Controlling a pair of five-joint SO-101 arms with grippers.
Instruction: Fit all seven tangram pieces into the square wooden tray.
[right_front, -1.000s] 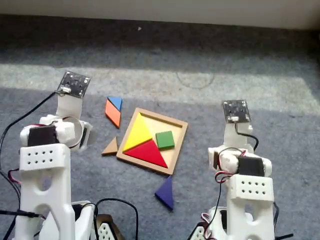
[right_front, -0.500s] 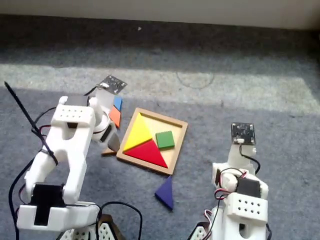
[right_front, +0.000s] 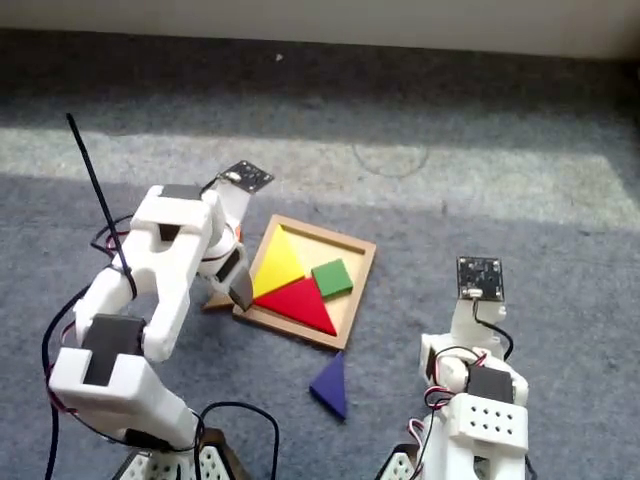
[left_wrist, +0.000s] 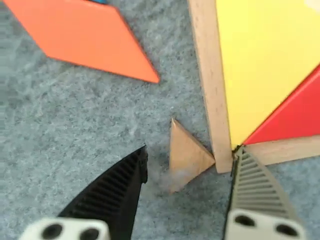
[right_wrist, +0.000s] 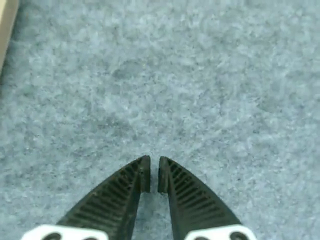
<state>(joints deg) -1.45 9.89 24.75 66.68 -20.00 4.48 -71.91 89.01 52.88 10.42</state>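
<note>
The square wooden tray (right_front: 330, 233) holds a yellow triangle (right_front: 275, 265), a red triangle (right_front: 298, 303) and a green square (right_front: 331, 277). A small tan triangle (left_wrist: 186, 155) lies on the carpet against the tray's left corner (left_wrist: 207, 75). My left gripper (left_wrist: 190, 150) is open just above it, one finger on each side, neither touching. Beyond it lies the orange parallelogram (left_wrist: 85, 35), largely hidden under the left arm in the high view. A dark blue triangle (right_front: 331, 383) lies in front of the tray. My right gripper (right_wrist: 153, 162) is shut on nothing over bare carpet.
Grey carpet covers the floor. The right arm (right_front: 475, 345) stands well to the right of the tray, whose wooden edge (right_wrist: 6, 25) shows at the corner of its wrist view. A black cable tie (right_front: 95, 185) sticks up from the left arm.
The left arm has swung forward and down from its upright pose, bringing its open gripper over the tan triangle and covering the orange and blue pieces. The right arm drew back slightly.
</note>
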